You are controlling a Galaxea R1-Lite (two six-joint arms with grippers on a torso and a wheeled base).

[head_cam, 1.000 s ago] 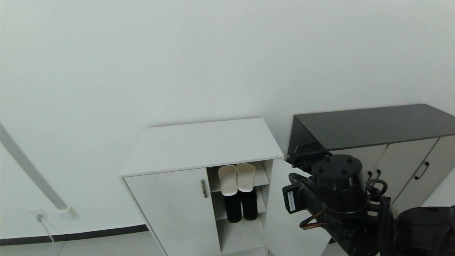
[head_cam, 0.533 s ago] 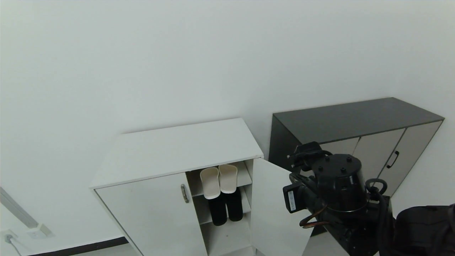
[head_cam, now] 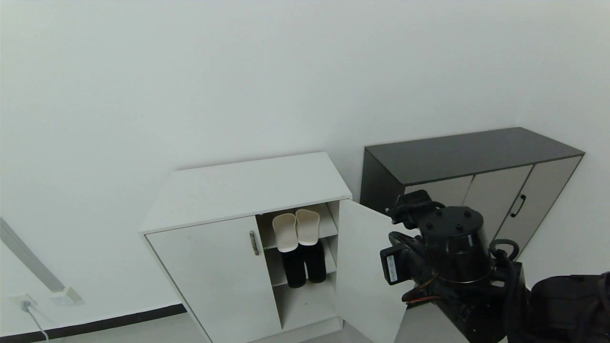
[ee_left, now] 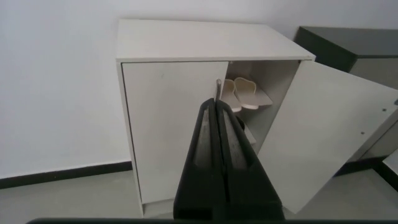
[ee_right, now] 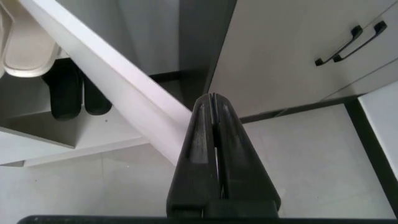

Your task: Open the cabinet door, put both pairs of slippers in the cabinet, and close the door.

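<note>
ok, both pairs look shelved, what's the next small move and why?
Probably swing the right gripper against the open door and push it toward shut. The cream slippers and black slippers both sit inside the white cabinet, the door stands wide open, and the shut gripper is right by its edge.

A dark-topped sideboard [head_cam: 472, 152] with grey doors is set against the plain white wall [head_cam: 238, 71], just beyond the right gripper [ee_right: 213, 98]; grey floor [ee_right: 305, 162] is seen beneath that gripper.
</note>
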